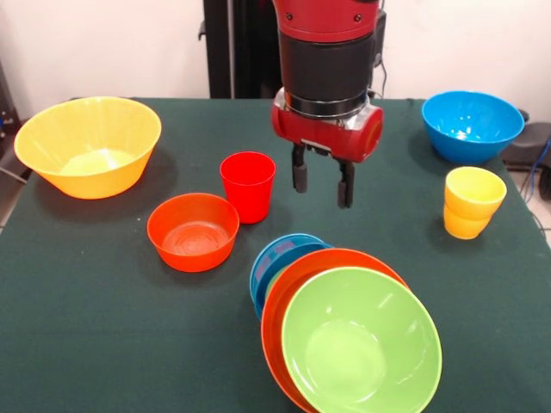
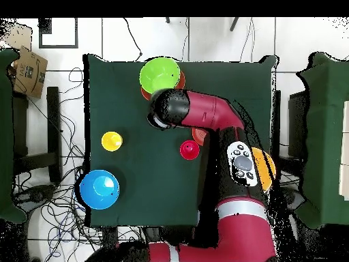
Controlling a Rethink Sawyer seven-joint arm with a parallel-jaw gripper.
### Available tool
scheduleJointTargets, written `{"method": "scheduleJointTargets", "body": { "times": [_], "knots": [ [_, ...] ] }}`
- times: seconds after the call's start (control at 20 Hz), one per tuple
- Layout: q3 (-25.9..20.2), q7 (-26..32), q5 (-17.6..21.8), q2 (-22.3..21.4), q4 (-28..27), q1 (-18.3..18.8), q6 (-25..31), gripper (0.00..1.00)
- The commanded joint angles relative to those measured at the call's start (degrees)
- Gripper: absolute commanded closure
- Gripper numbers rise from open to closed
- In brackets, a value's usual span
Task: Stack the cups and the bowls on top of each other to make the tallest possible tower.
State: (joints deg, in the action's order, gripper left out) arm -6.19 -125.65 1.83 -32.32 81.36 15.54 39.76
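My gripper [image 1: 323,185] hangs open and empty above the table, right of the red cup [image 1: 248,185] and behind the tower. The tower is a tilted nested pile at the near edge: a green bowl [image 1: 362,344] inside a red-orange bowl [image 1: 277,305], with a small blue bowl [image 1: 277,256] against its back. A small red-orange bowl [image 1: 193,231] sits near the red cup. The yellow cup [image 1: 472,202] stands at the right. In the overhead view the arm's wrist [image 2: 167,109] hides the gripper, next to the green bowl [image 2: 161,75]; the red cup [image 2: 189,150] and yellow cup [image 2: 112,141] show.
A large orange-yellow bowl [image 1: 86,146] stands at the far left and a large blue bowl [image 1: 472,125] at the far right. In the overhead view the blue bowl [image 2: 99,189] is near a table corner, and the arm partly covers the orange-yellow bowl [image 2: 267,169].
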Motion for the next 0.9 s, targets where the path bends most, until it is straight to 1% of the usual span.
{"method": "scheduleJointTargets", "body": {
  "times": [0.05,0.15,0.2,0.35,0.55,0.75,0.9],
  "knots": [
    [-4.40,-4.89,-0.84,2.44,4.53,-1.33,-7.20,0.00],
    [-4.17,-5.28,-0.99,1.30,5.42,-1.65,-8.04,0.00],
    [-4.57,-5.22,-0.91,0.68,6.23,-1.62,-9.72,0.00],
    [-5.68,-4.58,-1.39,-0.84,7.91,-1.08,-11.39,0.00],
    [-6.09,-3.92,-1.54,-2.59,8.37,-0.74,-11.93,0.00],
    [-6.65,-3.26,-1.84,-2.83,7.57,-0.26,-11.69,0.00],
    [-5.97,-3.05,-1.41,-1.39,6.63,-0.42,-10.84,0.00]
  ]
}}
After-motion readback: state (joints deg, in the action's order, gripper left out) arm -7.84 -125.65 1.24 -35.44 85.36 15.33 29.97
